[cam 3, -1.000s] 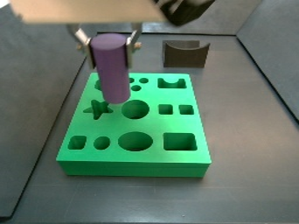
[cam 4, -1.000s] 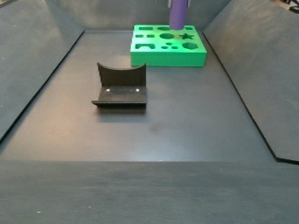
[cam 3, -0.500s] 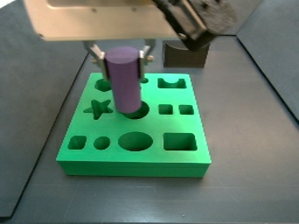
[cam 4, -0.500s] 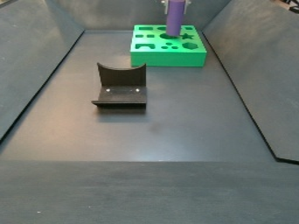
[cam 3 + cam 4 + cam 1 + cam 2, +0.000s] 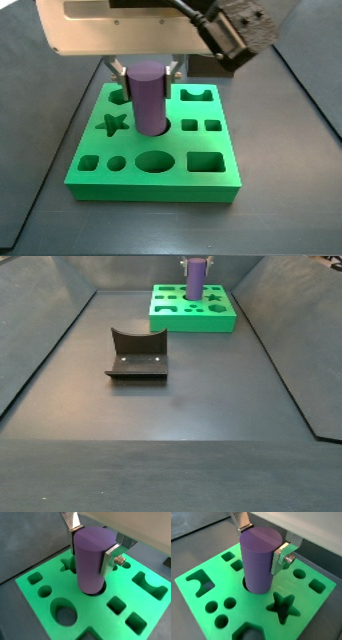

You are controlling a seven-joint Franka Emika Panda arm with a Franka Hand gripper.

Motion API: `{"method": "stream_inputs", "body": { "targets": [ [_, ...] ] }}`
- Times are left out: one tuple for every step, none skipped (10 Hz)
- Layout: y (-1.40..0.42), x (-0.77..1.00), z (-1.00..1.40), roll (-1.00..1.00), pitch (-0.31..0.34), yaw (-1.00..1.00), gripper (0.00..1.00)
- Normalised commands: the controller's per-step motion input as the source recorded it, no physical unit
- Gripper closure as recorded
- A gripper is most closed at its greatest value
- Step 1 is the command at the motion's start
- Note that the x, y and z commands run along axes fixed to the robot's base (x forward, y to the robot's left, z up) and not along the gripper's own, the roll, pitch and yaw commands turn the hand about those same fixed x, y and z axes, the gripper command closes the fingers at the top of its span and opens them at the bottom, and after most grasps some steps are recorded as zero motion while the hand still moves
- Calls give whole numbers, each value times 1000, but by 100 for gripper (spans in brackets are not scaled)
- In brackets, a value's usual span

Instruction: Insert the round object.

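Observation:
The round object, a matte purple cylinder [image 5: 91,559], stands upright with its lower end at a large round hole of the green block [image 5: 47,607], off to one side and not yet in it. It also shows in a wrist view [image 5: 259,559] and in both side views [image 5: 147,98] [image 5: 194,278]. My gripper [image 5: 92,543] is shut on the cylinder near its top, silver fingers [image 5: 282,558] pressed on both sides. In a side view the gripper [image 5: 142,70] sits over the green block [image 5: 201,183], at the middle hole of its centre row. In the far side view the block [image 5: 201,322] lies at the back of the floor.
The green block has other holes: a star [image 5: 112,125], a second large round hole [image 5: 155,160], squares [image 5: 203,161] and small circles. The dark fixture [image 5: 136,354] stands mid-floor, well apart from the block. Dark walls [image 5: 40,346] ring the floor.
The gripper has carried the purple cylinder from over the block's star side to the centre round hole and lowered it, so its lower end is now at the hole's rim, not yet in.

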Motion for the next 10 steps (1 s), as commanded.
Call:
{"method": "stream_inputs", "body": {
  "targets": [
    [-143, 397, -491, 160, 3, -9, 100],
    [0, 214, -511, 346, 0, 0, 100],
    [80, 0, -423, 449, 0, 0, 100],
    [120, -240, -297, 371, -40, 0, 100],
    [91, -414, -223, 314, -80, 0, 100],
    [49, -380, -243, 194, -40, -6, 100],
    [0, -271, -286, 74, -60, 0, 100],
    [-23, 0, -523, 0, -9, 0, 100],
    [-126, 123, -811, -26, -66, 0, 100],
    [-109, 180, -680, -97, 0, -6, 100]
  ]
}}
